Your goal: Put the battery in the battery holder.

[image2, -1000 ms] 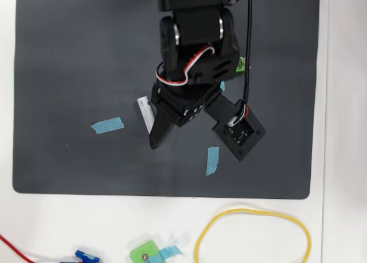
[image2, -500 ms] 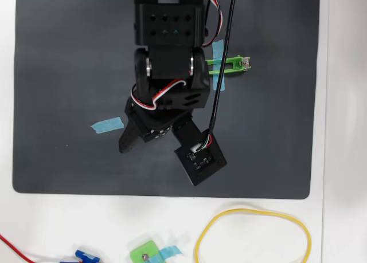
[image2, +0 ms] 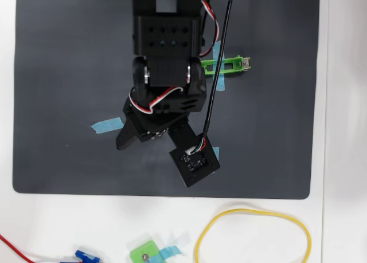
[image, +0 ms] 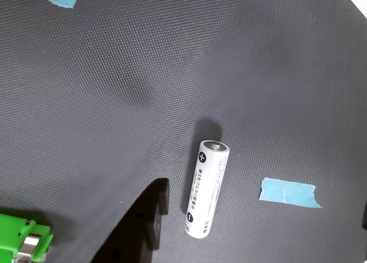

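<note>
Desk (image2: 338,102): a white surface is seen in the overhead view, bare along the right edge, with several things lying along the bottom.
Mat (image2: 69,62): a dark grey textured mat is laid over most of the desk; its weave is shown close up in the wrist view (image: 114,74).
Arm (image2: 167,45): the black arm is seen reaching down from the top edge of the overhead view, with red, white and black wires looped at the wrist.
Jaws (image2: 123,141): only one black fingertip is shown in each view, but the jaws are wide open; nothing is seen held. In the wrist view the fingertip (image: 150,208) is placed just left of the battery, apart from it.
Yellow loop (image2: 252,234): a yellow band is laid on the desk below the mat.
Battery holder (image2: 229,64): the long green frame is laid on the mat, right of the arm, crossed by blue tape and partly hidden by the arm; a green corner with a metal contact is shown at the lower left of the wrist view (image: 23,240).
Battery (image: 207,188): the white cell is laid flat on the mat, well apart from the holder, plus end towards the top of the wrist view; it is hidden under the arm from overhead.
Tape pieces: one blue strip (image: 288,193) is stuck to the mat right of the battery.
</note>
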`<state>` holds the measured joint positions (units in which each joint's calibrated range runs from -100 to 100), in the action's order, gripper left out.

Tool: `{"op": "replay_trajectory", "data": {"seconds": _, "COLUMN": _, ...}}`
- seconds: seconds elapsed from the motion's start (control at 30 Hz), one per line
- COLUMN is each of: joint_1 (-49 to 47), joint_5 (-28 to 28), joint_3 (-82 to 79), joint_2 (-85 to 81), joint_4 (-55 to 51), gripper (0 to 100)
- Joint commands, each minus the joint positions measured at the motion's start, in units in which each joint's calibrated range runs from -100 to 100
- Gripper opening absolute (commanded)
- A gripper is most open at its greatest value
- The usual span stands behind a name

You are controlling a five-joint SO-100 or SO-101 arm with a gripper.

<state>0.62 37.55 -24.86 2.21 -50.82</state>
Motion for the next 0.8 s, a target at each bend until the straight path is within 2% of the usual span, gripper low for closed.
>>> {"op": "replay_trajectory", "data": {"seconds": 0.0, "joint_1": 0.99, "joint_5": 0.22, "joint_3": 3.01, "joint_2": -0.2, "joint_4": 0.56, "gripper": 35}}
{"op": "replay_trajectory", "data": {"seconds": 0.43, "joint_1": 0.99, "joint_5": -0.09, "joint_3": 3.1, "joint_2": 0.65, "joint_4": 1.52, "gripper": 35}}
{"op": "replay_trajectory", "data": {"seconds": 0.77, "joint_1": 5.25, "joint_5": -0.25, "joint_3": 13.5, "joint_2": 13.78, "joint_4": -1.19, "gripper": 35}}
